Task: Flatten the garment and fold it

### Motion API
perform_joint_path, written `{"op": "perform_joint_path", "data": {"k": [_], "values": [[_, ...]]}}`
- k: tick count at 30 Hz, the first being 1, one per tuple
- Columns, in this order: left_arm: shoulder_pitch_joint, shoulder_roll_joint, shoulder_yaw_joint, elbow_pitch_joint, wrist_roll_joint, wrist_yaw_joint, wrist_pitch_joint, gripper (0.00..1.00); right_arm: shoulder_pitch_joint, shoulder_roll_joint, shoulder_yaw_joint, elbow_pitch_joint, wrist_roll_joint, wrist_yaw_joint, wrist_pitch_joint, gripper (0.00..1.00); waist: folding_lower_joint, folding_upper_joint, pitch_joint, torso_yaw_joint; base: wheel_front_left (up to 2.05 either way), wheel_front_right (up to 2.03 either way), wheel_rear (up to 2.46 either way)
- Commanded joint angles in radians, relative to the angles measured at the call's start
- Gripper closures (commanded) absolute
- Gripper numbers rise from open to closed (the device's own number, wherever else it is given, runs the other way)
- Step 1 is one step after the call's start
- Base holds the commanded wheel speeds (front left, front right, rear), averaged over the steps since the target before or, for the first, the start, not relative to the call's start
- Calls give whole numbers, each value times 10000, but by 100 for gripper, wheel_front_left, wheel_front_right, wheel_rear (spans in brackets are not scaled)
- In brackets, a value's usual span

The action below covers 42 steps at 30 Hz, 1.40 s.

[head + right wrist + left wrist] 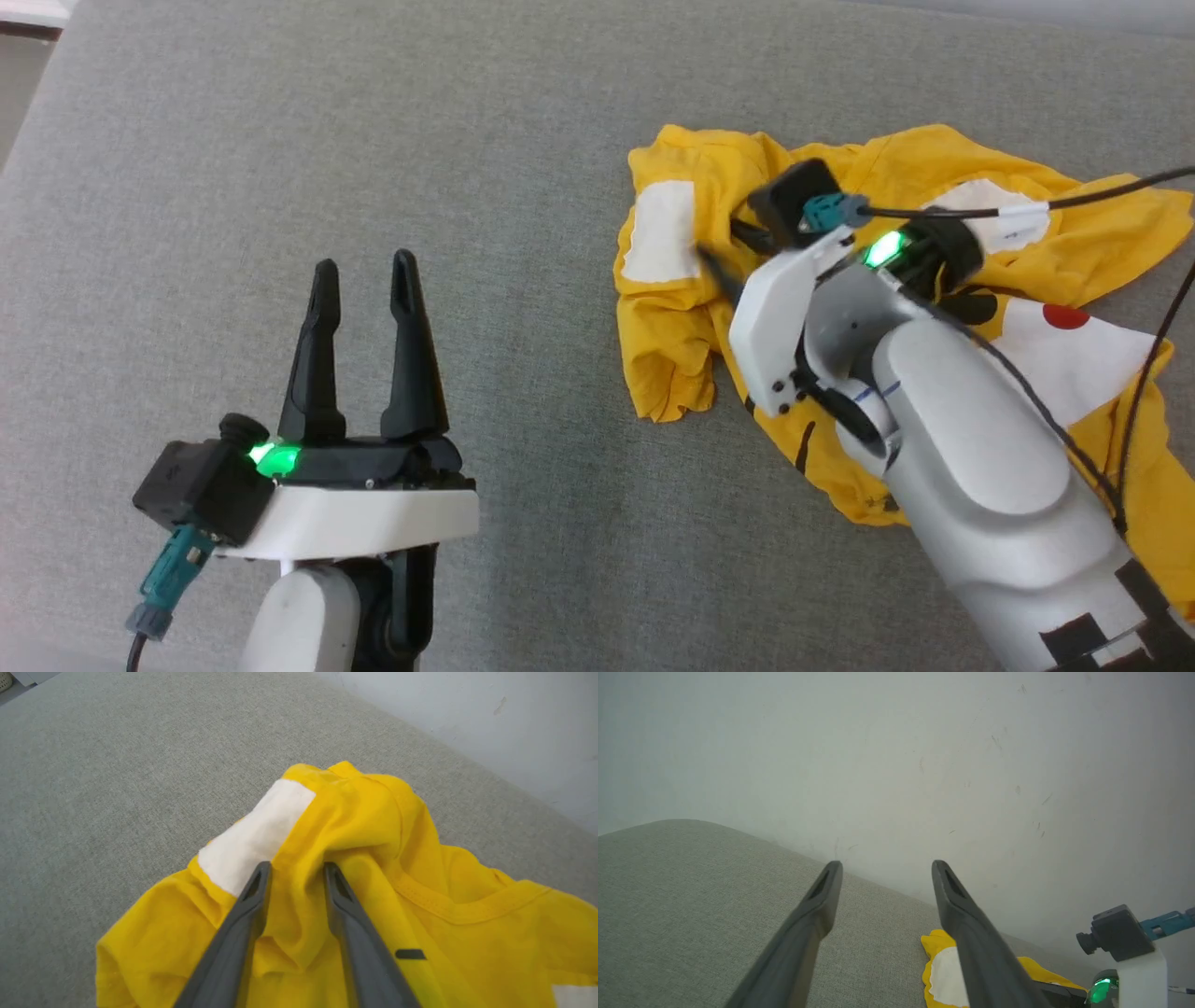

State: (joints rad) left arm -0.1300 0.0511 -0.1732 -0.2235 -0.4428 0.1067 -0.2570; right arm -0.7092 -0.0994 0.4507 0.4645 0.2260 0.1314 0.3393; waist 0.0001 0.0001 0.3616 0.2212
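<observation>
Lower left of the head view, the left hand (364, 261) hovers with fingers spread wide and nothing between them. It is well apart from the garment (672, 317), which lies crumpled on the grey upholstered surface (373, 140), sprawling from the upper middle of the frame down toward the lower right. The right hand (296, 864) is the nearer one, set on the heap's left end just beside a white patch (661, 231), its fingers half-parted astride a raised fold with no clear pinch on it. I'd judge that flattening turns on drawing that end out toward the frame's left.
</observation>
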Motion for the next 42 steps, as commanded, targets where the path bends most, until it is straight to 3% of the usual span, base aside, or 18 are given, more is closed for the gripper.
{"op": "perform_joint_path", "data": {"k": [1,5,8,11,17,22,32,34,35,42], "values": [[-99,-9,-4,25,-67,29,-47,0,46,40,6,7,209,-7,-155,0,-1,-1,-21,-44,0,0,0],[-27,-9,39,103,-48,-7,-47,0,78,-37,-232,-532,968,-7,-738,0,-1,-1,-153,-259,0,0,0],[-6,-9,50,121,-10,-37,-47,0,158,-500,-830,-1477,1214,-7,-1104,0,-1,-1,-278,-407,0,0,0],[35,-9,25,115,33,-50,-47,0,465,-1216,-2052,-2449,1061,-7,-1200,0,-1,-1,-315,-487,0,0,0],[15,-9,-145,96,65,-88,-47,0,1766,-2205,-5508,-3467,-172,-7,-460,0,-1,-1,-28,-380,0,0,0],[-77,-9,-299,106,190,-108,-47,0,2630,-2003,-7075,-3234,-1002,-7,674,0,-1,-1,239,-223,0,0,0],[-315,-9,-546,126,353,-178,-47,0,2388,-1164,-7526,-2138,-1408,-7,1425,0,-1,-1,599,47,0,0,0],[-330,-9,-558,118,371,-156,-47,0,2257,-1105,-7597,-1881,-1476,-7,1478,85,-1,-1,642,62,0,0,0],[-330,-9,-557,114,381,-144,-47,0,2199,-1104,-7639,-1795,-1515,-7,1460,100,-1,-1,665,64,0,0,0],[-313,-9,-515,108,384,-79,-47,0,1963,-1607,-8233,-2055,-1559,-7,1008,100,-1,-1,704,-32,0,0,0]]}}
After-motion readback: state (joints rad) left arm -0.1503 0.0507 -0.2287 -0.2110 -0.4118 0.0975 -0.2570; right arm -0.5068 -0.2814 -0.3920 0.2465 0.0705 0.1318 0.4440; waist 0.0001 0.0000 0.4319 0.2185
